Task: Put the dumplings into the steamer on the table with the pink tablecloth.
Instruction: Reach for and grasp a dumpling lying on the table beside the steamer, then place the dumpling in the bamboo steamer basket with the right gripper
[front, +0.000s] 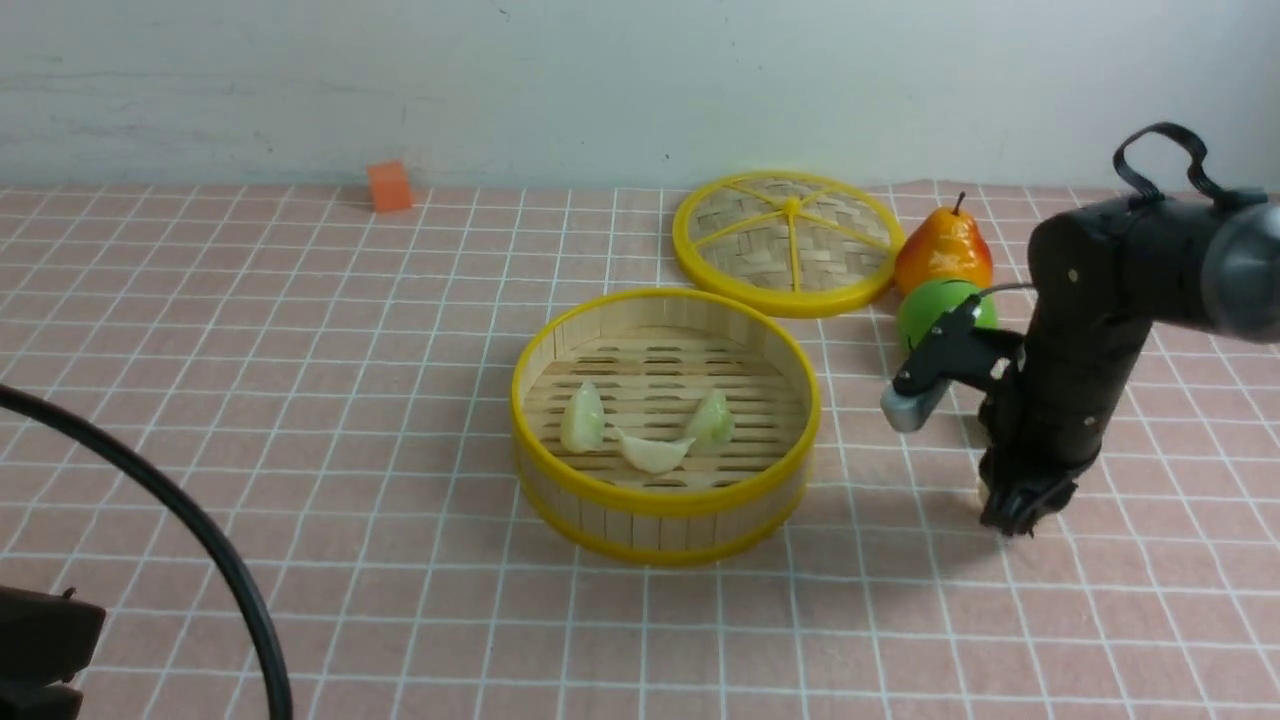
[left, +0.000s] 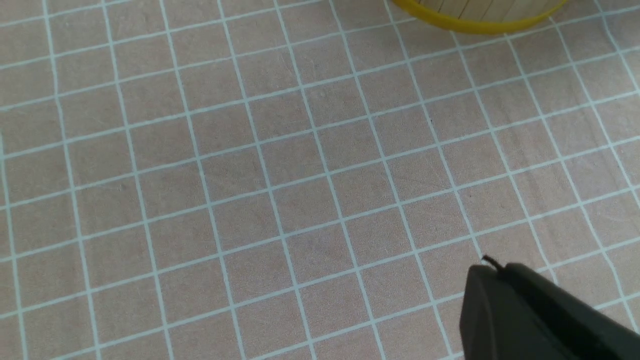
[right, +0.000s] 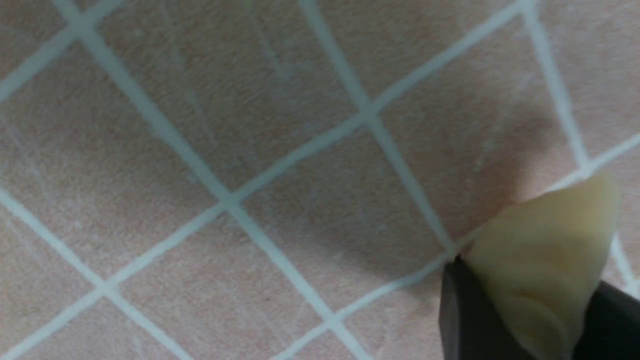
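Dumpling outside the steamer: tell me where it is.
Right wrist view: the dumpling sits between the right gripper's fingers, down at the pink tablecloth, right of the steamer in the front view.

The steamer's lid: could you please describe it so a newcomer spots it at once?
On the pink tablecloth, find the round steamer. Behind it to the right lies the lid: flat, woven, yellow-spoked, unlike the rounded pear and green ball beside it.

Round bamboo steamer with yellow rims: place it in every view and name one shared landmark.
Front view: the round bamboo steamer stands at the centre of the picture.
Left wrist view: only its yellow rim shows, at the top edge.
Right wrist view: not in it.
Shared landmark: the pink white-gridded tablecloth.
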